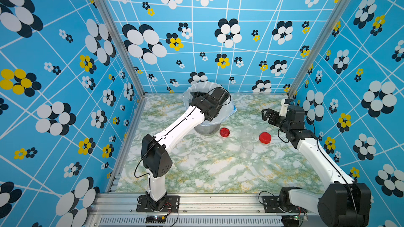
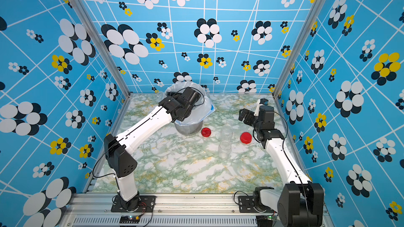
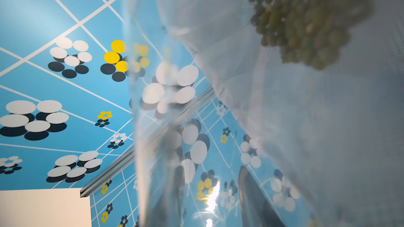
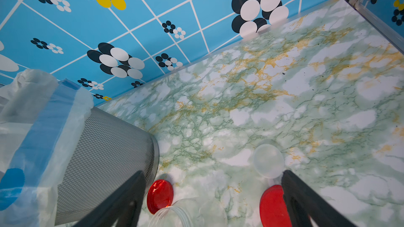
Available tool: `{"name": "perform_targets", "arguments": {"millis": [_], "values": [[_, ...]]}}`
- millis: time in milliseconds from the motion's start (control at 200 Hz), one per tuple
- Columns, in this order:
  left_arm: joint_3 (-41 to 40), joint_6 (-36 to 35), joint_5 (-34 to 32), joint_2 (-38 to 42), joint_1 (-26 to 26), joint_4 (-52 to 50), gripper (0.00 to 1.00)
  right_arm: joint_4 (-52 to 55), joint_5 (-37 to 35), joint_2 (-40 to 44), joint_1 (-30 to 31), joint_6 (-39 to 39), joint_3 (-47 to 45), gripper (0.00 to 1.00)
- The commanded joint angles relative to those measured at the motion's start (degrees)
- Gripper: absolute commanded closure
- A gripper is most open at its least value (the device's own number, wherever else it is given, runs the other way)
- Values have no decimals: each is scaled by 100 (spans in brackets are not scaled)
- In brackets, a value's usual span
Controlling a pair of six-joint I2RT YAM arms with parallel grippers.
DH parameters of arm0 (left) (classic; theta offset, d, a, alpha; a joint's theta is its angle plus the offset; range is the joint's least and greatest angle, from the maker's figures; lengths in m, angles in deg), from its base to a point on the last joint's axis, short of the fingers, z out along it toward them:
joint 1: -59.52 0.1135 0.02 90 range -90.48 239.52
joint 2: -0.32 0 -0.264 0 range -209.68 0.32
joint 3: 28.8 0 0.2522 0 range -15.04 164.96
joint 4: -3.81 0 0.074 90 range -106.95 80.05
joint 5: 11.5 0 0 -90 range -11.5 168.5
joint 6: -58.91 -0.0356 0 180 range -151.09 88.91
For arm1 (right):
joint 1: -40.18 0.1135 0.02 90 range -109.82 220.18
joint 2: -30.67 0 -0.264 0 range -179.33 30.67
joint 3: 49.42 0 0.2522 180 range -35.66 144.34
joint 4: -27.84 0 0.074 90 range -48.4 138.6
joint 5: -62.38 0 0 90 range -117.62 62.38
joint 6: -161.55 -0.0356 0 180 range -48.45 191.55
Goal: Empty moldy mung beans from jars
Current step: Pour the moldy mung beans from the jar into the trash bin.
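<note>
Mung beans (image 3: 306, 22) form an olive clump inside the clear jar (image 3: 218, 105), which the left gripper (image 1: 194, 94) clamps at the rim of the bag-lined bucket (image 1: 205, 128) by the far edge of the table (image 1: 218, 171). The right gripper (image 1: 265, 114), jaws apart and holding nothing, hovers near the right edge. An empty jar (image 1: 247, 131) stands between an upturned red lid (image 1: 224, 132) and a second red lid (image 1: 265, 138), with another empty jar (image 1: 247, 148) nearer the front edge and a clear lid (image 4: 269, 160) just beside the second red lid.

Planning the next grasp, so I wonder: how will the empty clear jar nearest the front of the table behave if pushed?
The jar looks empty and lidless, so it is probably light and may slide or tip from a small nudge. Its walls look smooth and clear, so likely slippery in a grip. Being round, it would probably roll if toppled.
</note>
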Motion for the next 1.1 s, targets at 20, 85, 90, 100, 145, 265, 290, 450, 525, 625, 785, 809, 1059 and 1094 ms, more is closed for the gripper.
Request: {"name": "perform_targets", "arguments": {"millis": [20, 85, 90, 100, 145, 265, 290, 450, 525, 625, 785, 809, 1059, 1094], "values": [[-36, 49, 16, 47, 27, 29, 58, 33, 96, 49, 55, -50, -33, 1], [-260, 264, 43, -54, 38, -209, 58, 19, 106, 40, 54, -59, -57, 1], [-269, 283, 54, -66, 38, -242, 58, 19, 106, 41, 54, -59, -61, 1], [-285, 324, 66, -84, 39, -307, 58, 19, 106, 41, 54, -60, -63, 1], [-314, 427, 110, -171, 51, -480, 58, 19, 106, 48, 55, -60, -66, 1], [-85, 434, 125, -293, 91, -446, 48, 76, 123, 93, 55, -26, -30, 1], [-8, 453, 174, -302, 91, -477, 46, 81, 123, 102, 55, -24, -29, 1], [284, 845, 551, -314, 39, -1138, 50, 50, 106, 99, 55, -17, -48, 1], [243, 948, 533, -341, 39, -1280, 60, 48, 131, 55, 55, -45, -36, 1], [250, 1171, 596, -341, 47, -1417, 58, 42, 160, 43, 54, -64, -36, 1], [640, 1378, 854, -332, 60, -1664, 50, 20, 134, 68, 55, -64, -31, 1], [691, 1395, 872, -326, 72, -1666, 49, 19, 141, 59, 55, -60, -36, 1], [1043, 1615, 901, -399, 135, -1367, 42, -24, 154, 32, 54, -75, -56, 1], [1048, 1656, 964, -384, 148, -1396, 41, -26, 142, 28, 55, -69, -60, 1]]}}
